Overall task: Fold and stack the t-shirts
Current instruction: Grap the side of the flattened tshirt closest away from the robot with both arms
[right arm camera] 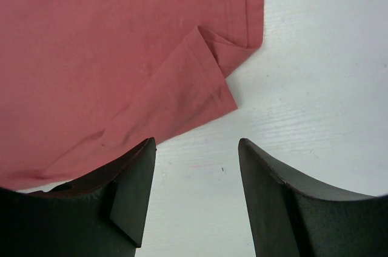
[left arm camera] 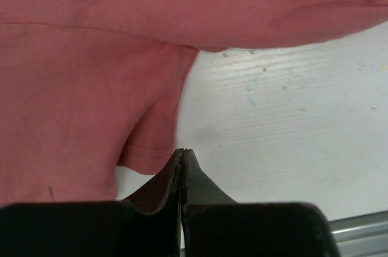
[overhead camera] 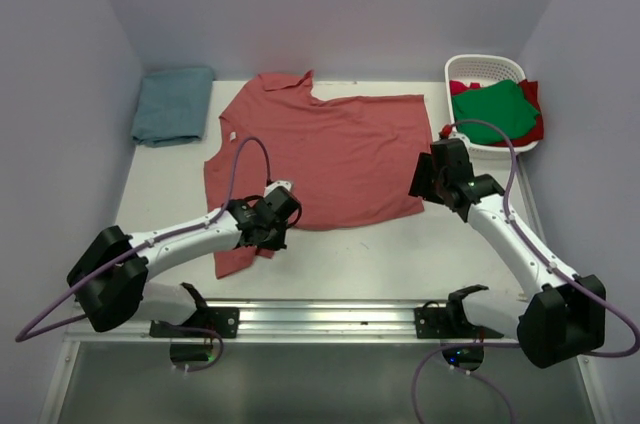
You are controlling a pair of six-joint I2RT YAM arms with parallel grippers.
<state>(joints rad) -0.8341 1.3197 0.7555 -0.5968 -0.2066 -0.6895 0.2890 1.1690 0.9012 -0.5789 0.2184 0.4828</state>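
Observation:
A faded brick-red collared t-shirt [overhead camera: 330, 149] lies spread flat on the white table [overhead camera: 420, 254]. My left gripper [overhead camera: 272, 232] is over its near-left sleeve. In the left wrist view this gripper [left arm camera: 183, 151] is shut with no cloth between the tips, just right of the sleeve hem [left arm camera: 142, 159]. My right gripper [overhead camera: 420, 182] is at the shirt's near-right corner. In the right wrist view it [right arm camera: 197, 148] is open over bare table, and the folded-over corner [right arm camera: 197, 81] lies just ahead. A folded teal-blue shirt [overhead camera: 173, 104] lies far left. Green [overhead camera: 495, 109] and brighter red [overhead camera: 533, 129] shirts sit in the basket.
A white slotted basket [overhead camera: 486, 66] stands at the back right corner. Purple-grey walls close in the table on the left, back and right. A metal rail [overhead camera: 330, 316] runs along the near edge between the arm bases.

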